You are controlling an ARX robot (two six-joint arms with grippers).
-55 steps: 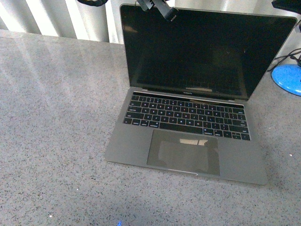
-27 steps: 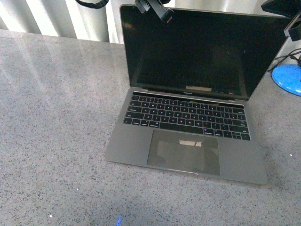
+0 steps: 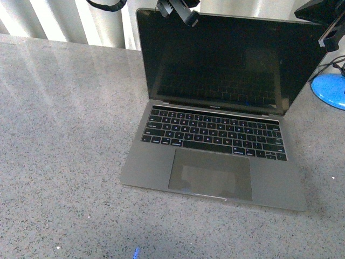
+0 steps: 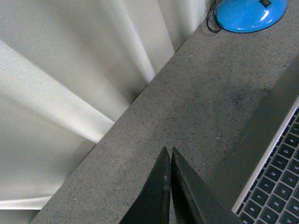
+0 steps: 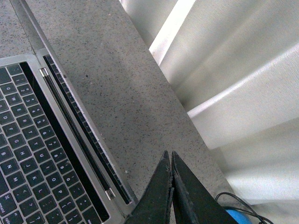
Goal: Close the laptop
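The left gripper, its two dark fingers pressed together, pokes in from the frame's edge over a speckled grey table. Keys of the laptop fill one corner. A blue base sits in another, and a white curtain hangs beyond the table.

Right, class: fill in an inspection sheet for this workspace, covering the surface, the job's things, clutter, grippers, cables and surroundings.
Surface: grey speckled countertop, no spills seen.
Job's things: laptop open, screen dark, lid standing up.
Clutter: blue round base beside the laptop; small blue scrap at the near edge.
Grippers: left gripper shut, empty; right gripper shut, empty; both near the lid's top edge, contact unclear.
Cables: black cable at the blue round base.
Surroundings: pale pleated curtain behind the countertop.
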